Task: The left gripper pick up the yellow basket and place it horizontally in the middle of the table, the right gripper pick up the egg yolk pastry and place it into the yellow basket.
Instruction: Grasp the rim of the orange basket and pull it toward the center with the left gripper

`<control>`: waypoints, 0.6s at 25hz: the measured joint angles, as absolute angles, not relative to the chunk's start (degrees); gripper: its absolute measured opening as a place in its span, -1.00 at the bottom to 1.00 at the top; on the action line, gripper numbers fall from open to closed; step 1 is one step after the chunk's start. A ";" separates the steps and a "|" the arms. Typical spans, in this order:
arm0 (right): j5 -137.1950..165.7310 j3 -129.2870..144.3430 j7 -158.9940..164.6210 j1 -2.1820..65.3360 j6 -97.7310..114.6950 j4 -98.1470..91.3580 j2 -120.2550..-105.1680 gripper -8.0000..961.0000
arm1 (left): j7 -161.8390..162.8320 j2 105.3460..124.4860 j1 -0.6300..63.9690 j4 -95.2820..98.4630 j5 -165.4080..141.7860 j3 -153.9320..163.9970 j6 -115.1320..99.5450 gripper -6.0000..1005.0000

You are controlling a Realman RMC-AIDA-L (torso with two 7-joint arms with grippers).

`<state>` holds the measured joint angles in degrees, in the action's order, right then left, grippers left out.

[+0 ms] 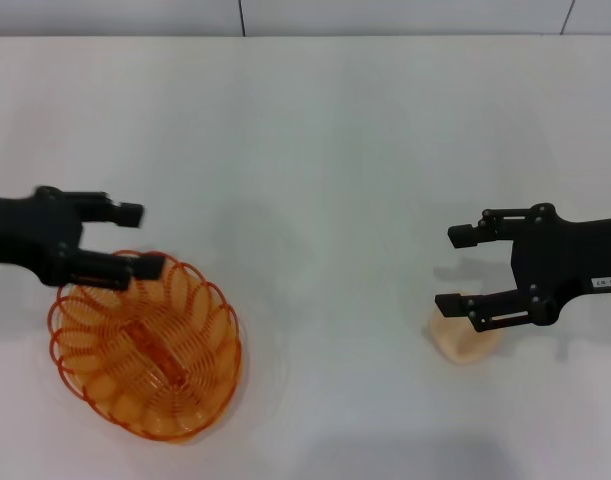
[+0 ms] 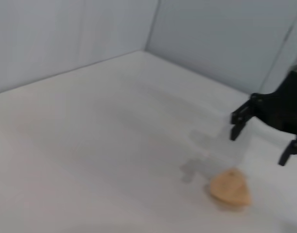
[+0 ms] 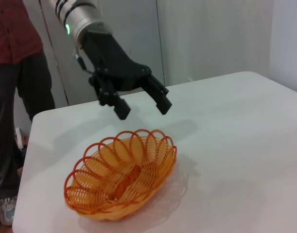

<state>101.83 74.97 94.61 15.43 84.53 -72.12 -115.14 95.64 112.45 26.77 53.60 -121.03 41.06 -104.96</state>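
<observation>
Right now I see my left end effector (image 1: 138, 240), fingers spread wide, hovering above the far rim of the oval orange-yellow wire basket (image 1: 145, 345) on the white table (image 1: 325, 150). My right end effector (image 1: 455, 270) gapes wide above the small cream-yellow dome-shaped pastry (image 1: 465, 340), well apart from the basket.

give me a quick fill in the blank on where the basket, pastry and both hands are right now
1. The left hand hovers open above the rim of the yellow ____.
2. The egg yolk pastry lies on the white ____, not in the basket.
3. The right hand is open above the ____.
4. The basket holds ____ pastries.

Missing words: basket; table; pastry; no
</observation>
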 joint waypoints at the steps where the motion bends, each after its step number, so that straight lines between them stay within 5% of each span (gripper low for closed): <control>1: 101.75 74.97 94.62 15.43 84.54 -72.12 -115.13 0.67 | 97.50 112.44 26.79 55.43 -122.00 40.97 -104.82 0.65; 15: 100.89 74.87 96.48 15.69 84.55 -72.62 -115.22 0.67 | 110.61 110.28 32.64 63.29 -143.00 40.91 -106.58 0.60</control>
